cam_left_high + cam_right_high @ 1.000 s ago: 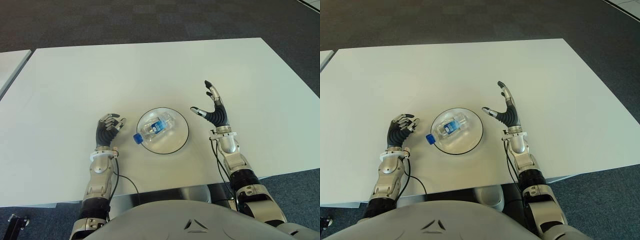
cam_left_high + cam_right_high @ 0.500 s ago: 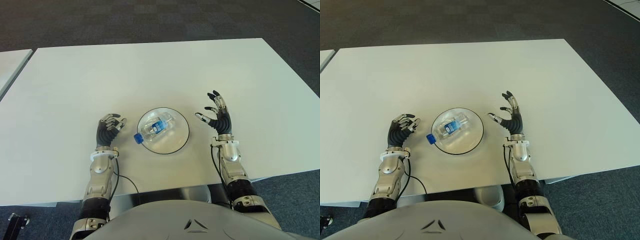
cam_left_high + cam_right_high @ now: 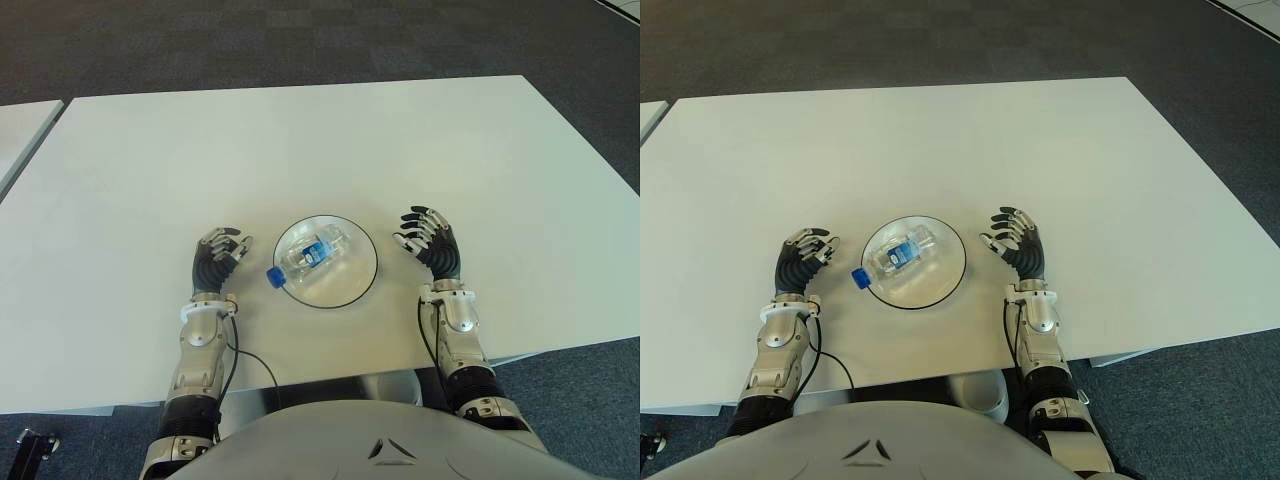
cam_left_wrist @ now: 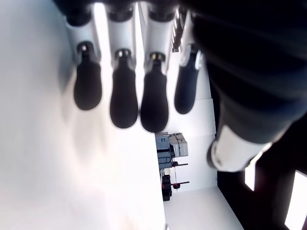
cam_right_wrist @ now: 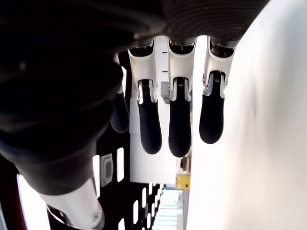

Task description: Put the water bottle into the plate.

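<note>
Since a second ago the right hand (image 3: pixel 430 245) has dropped from a raised, wide-spread pose beside the plate and drawn back toward the desk's near edge, its fingers now bent loosely together; nothing else has shifted.

Toward the near edge of the white desk (image 3: pixel 300 140), left of centre, the left hand (image 3: pixel 216 258) shows just beside the plate's left side, apart from it. Its fingers (image 4: pixel 123 100) hang in a relaxed curl over the desk top, with nothing between them in its wrist view.

At the middle of the near part of the desk sits the plate (image 3: pixel 358 283), a clear shallow dish with a dark rim. The water bottle (image 3: pixel 308 256) lies on its side inside it, set diagonally: the blue cap (image 3: pixel 275 276) points toward the desk's near-left corner and reaches out over the plate's left rim, while the bottle's base points toward the far-right corner. A blue label wraps its middle.

On the plate's right, the right hand is close to the rim without touching it, palm turned toward the plate. Its fingers (image 5: pixel 178 120) are slack and partly bent, side by side, and they hold nothing.
</note>
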Tool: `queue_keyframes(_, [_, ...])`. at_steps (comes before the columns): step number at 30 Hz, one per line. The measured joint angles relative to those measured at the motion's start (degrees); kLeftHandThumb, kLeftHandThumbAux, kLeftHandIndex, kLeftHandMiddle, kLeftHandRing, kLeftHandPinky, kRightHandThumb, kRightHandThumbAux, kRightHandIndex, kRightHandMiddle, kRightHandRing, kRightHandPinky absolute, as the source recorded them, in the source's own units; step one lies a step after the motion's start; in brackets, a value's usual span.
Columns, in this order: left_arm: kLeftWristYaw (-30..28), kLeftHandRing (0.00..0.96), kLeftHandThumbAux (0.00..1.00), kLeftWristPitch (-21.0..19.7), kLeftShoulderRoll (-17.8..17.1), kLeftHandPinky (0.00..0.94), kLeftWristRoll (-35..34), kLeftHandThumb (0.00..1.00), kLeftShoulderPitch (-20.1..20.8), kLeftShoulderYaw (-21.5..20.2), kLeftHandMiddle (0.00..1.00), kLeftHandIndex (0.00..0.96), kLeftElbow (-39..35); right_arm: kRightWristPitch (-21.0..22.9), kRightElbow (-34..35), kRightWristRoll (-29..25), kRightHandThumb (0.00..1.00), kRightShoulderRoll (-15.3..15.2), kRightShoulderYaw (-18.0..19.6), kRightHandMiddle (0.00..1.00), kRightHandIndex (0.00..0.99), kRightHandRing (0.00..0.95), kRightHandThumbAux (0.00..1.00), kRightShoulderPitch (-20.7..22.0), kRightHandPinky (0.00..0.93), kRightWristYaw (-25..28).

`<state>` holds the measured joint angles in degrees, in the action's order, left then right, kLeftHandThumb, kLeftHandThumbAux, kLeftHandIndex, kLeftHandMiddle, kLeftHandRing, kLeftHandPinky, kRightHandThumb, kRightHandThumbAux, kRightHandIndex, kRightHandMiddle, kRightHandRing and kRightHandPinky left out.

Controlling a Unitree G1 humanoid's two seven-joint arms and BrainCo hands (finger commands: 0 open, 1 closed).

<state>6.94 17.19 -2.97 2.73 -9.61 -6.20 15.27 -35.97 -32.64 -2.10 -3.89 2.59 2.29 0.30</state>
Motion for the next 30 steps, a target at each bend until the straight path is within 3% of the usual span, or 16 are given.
queue_keyframes(4, [0.0, 0.662, 0.714, 0.0, 0.0, 0.649, 0.0, 0.703, 0.0, 0.0, 0.675, 0.434, 0.0, 0.0, 0.7, 0.7, 0.036, 0.9, -0.1, 0.540, 0.469, 0.545, 0.877, -0.6, 0.572, -0.6])
queue_keyframes(9, [0.0, 0.663, 0.714, 0.1, 0.0, 0.646, 0.0, 0.702, 0.0, 0.0, 0.676, 0.434, 0.0, 0.1, 1.2, 2.0, 0.024, 1.4, -0.4, 0.589, 0.537, 0.591, 0.915, -1.1, 0.624, -1.4])
queue_keyframes(10, [0.0, 0.664, 0.715, 0.1, 0.0, 0.646, 0.0, 0.702, 0.0, 0.0, 0.676, 0.434, 0.0, 0.1, 1.2, 2.1, 0.262, 1.4, -0.4, 0.596, 0.499, 0.598, 0.849, -1.2, 0.625, -1.5])
queue_keyframes(12, [0.0, 0.666, 0.715, 0.1, 0.0, 0.646, 0.1, 0.702, 0.0, 0.0, 0.677, 0.434, 0.1, 0.1, 1.2, 2.5, 0.471, 1.5, -0.4, 0.603, 0.466, 0.603, 0.792, -1.2, 0.625, -1.7])
queue_keyframes(13, [0.0, 0.666, 0.715, 0.1, 0.0, 0.646, 0.1, 0.702, 0.0, 0.1, 0.677, 0.434, 0.1, 0.1, 1.2, 2.7, 0.550, 1.5, -0.4, 0.605, 0.454, 0.606, 0.770, -1.2, 0.624, -1.9])
queue_keyframes(16, [0.0, 0.665, 0.714, 0.2, 0.0, 0.645, 0.1, 0.702, 0.0, 0.1, 0.678, 0.434, 0.1, 0.1, 1.2, 2.9, 0.649, 1.6, -0.4, 0.612, 0.440, 0.614, 0.743, -1.2, 0.632, -2.2])
queue_keyframes(30, [0.0, 0.661, 0.714, 0.2, 0.0, 0.645, 0.1, 0.703, 0.0, 0.1, 0.676, 0.434, 0.1, 2.4, 2.2, -2.3, 0.705, 2.9, 0.9, 0.637, 0.435, 0.633, 0.726, -1.6, 0.651, 3.0])
